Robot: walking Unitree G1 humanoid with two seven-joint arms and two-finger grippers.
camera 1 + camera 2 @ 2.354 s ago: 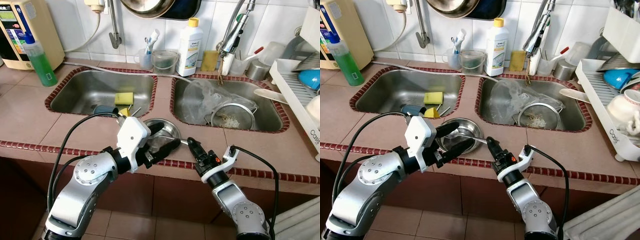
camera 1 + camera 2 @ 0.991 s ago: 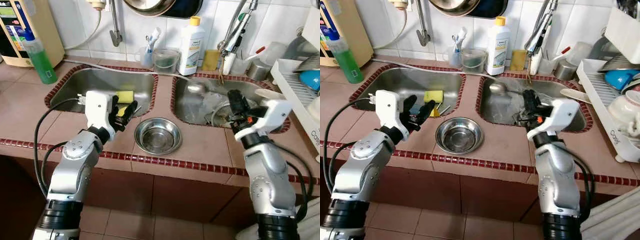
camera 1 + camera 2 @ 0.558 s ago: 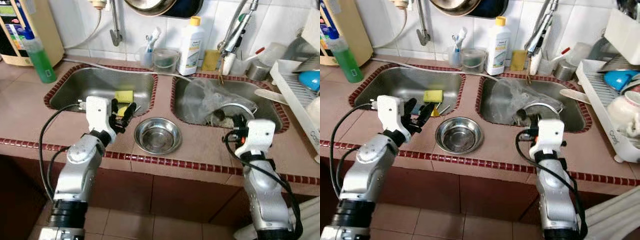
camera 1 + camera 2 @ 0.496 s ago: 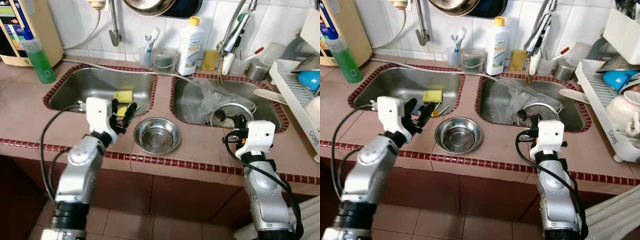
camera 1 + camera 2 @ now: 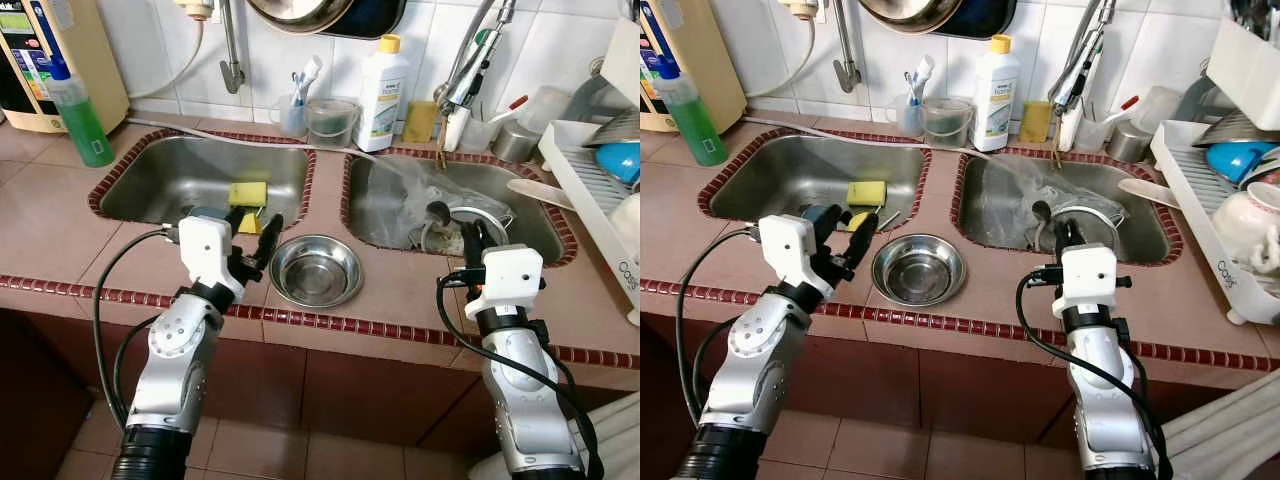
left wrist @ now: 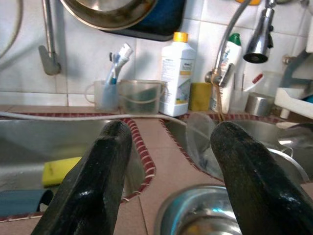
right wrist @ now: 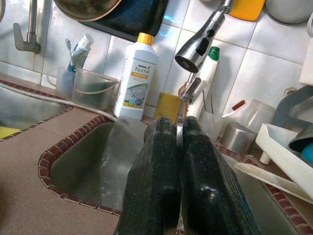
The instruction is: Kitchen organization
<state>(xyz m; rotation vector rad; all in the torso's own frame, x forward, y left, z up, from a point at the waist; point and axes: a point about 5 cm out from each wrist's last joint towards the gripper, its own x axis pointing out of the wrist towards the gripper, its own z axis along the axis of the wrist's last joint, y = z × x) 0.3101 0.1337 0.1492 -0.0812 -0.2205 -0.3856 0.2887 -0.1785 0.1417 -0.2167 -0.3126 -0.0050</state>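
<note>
At the far left of the counter stands a green soap bottle (image 5: 82, 122) beside a cream appliance (image 5: 55, 60). Next comes the left sink basin (image 5: 160, 180), with a yellow sponge (image 5: 248, 192) lying in it and a dark blue thing (image 5: 820, 214) near its front edge. My left gripper (image 5: 256, 232) hangs over the counter strip in front of that basin, just left of the steel bowl (image 5: 316, 270); its two black fingers (image 6: 100, 171) are spread wide with nothing between them, and through my left wrist camera I see the bowl's rim low between them. The bowl sits upright on the tiled strip between the two basins, toward the front edge. Behind it against the wall are a cup of toothbrushes (image 5: 295, 110), a clear plastic container (image 5: 331, 122) and a white detergent bottle (image 5: 381, 90). Further right, my right gripper (image 5: 470, 240) is raised over the front of the right sink basin (image 5: 380, 200), its fingers (image 7: 156, 176) pressed together on the thin handle of a metal spoon (image 5: 437, 212), whose bowl sticks out to the left of the fingertips. Below it in the basin are crumpled clear plastic (image 5: 420, 185) and a round mesh strainer (image 5: 490, 220). The faucet (image 7: 198, 41) hangs over the back of this basin, and a white dish rack (image 5: 590, 190) with crockery stands at the far right.
</note>
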